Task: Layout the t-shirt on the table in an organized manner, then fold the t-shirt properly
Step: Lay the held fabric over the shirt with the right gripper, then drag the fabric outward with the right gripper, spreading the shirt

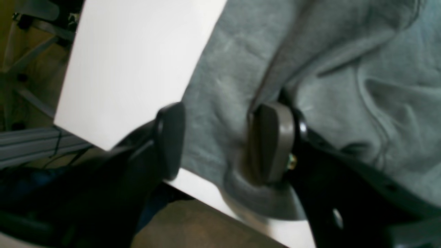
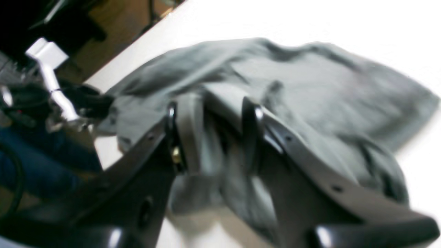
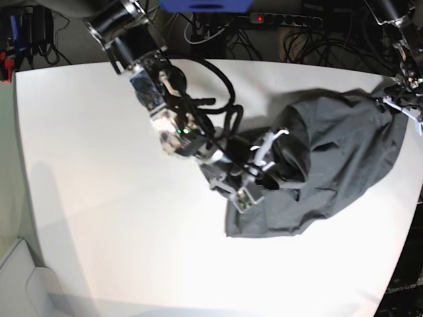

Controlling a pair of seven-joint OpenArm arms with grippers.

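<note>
The dark grey t-shirt (image 3: 337, 158) lies crumpled in a wrinkled heap on the right half of the white table (image 3: 99, 198). My right gripper (image 3: 254, 179) is at the heap's left edge. In the right wrist view it (image 2: 220, 134) is open, with a fold of the t-shirt (image 2: 310, 79) loose between its fingers. My left gripper (image 3: 400, 99) is at the shirt's far right corner by the table's edge. Seen from the left wrist, it (image 1: 220, 141) is open astride the cloth (image 1: 344, 69), one pad (image 1: 272, 141) against a fold.
The table's edge (image 1: 193, 193) runs right under the left gripper, with brown floor (image 1: 206, 227) beyond it. Cables and a power strip (image 3: 284, 20) lie behind the table's far side. The right arm (image 3: 165, 99) stretches across the table from the upper left.
</note>
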